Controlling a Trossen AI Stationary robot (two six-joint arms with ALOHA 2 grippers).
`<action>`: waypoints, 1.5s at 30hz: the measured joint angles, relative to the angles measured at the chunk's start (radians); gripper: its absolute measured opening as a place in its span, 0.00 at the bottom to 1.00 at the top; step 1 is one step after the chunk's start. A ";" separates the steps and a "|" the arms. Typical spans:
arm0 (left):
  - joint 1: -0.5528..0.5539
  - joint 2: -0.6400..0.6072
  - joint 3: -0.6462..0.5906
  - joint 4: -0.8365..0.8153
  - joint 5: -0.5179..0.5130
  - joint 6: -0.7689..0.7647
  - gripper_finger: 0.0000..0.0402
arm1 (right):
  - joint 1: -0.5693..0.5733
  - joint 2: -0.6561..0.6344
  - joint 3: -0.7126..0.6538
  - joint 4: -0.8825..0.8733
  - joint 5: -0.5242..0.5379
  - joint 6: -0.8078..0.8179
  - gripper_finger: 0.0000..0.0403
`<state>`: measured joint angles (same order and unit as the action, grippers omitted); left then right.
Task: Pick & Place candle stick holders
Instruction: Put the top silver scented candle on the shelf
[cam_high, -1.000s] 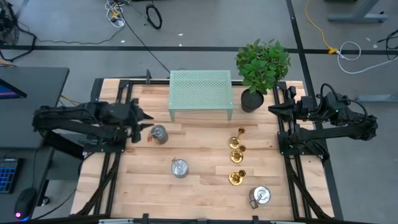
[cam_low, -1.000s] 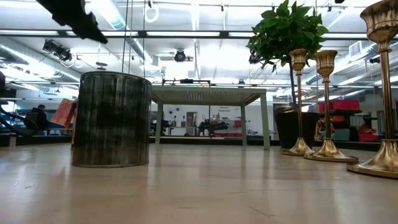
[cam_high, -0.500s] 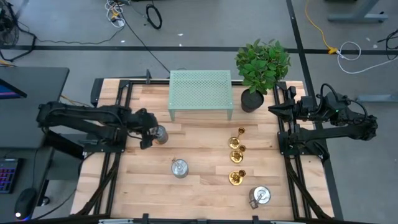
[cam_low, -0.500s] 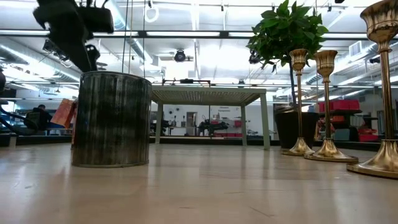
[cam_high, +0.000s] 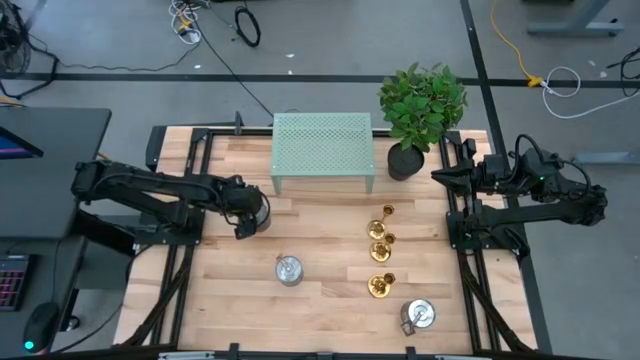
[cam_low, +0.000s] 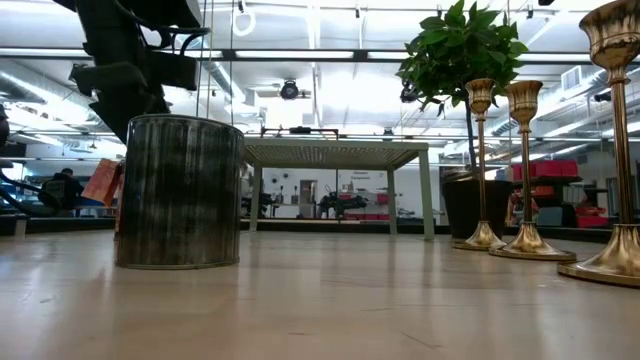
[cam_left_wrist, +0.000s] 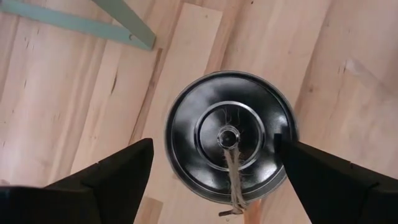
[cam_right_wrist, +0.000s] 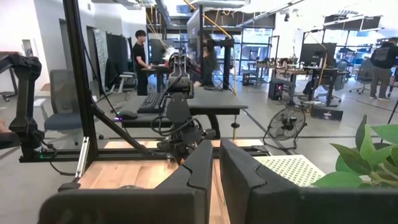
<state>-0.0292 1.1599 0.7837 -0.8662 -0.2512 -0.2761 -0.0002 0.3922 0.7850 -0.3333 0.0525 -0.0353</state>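
Left gripper (cam_high: 250, 213) poised directly above a tin can (cam_left_wrist: 230, 138), jaws wide.

In the left wrist view the can's round lid sits between the two spread fingers (cam_left_wrist: 106, 180), untouched by either, with a bit of string across its lid. The three candle holders (cam_high: 380, 240) stand in a close row at about 3 o'clock on the worktop (cam_high: 320, 300), well apart from both grippers; in the low view they rise upright at the far right (cam_low: 525, 170). Two more cans stand at 6 o'clock (cam_high: 289, 270) and 5 o'clock (cam_high: 417, 316). A green mesh rack (cam_high: 323, 150) sits at 12 o'clock, a potted plant (cam_high: 420, 110) at 1 o'clock. The right gripper (cam_right_wrist: 216, 171) waits just inside the worktop's right edge at 2 o'clock, jaws narrow, nearly touching.
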 joint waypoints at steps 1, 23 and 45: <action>0.000 -0.001 0.000 0.002 0.000 0.001 0.90 | 0.000 0.000 0.000 -0.002 0.000 0.000 0.09; -0.002 -0.004 0.061 -0.007 0.125 0.079 0.90 | 0.000 0.000 0.000 -0.012 -0.015 0.027 0.09; -0.001 -0.004 0.061 0.039 0.153 0.117 0.90 | 0.000 0.000 0.000 -0.012 -0.017 0.027 0.09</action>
<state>-0.0299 1.1557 0.8452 -0.8271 -0.0981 -0.1588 -0.0002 0.3922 0.7849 -0.3458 0.0353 -0.0086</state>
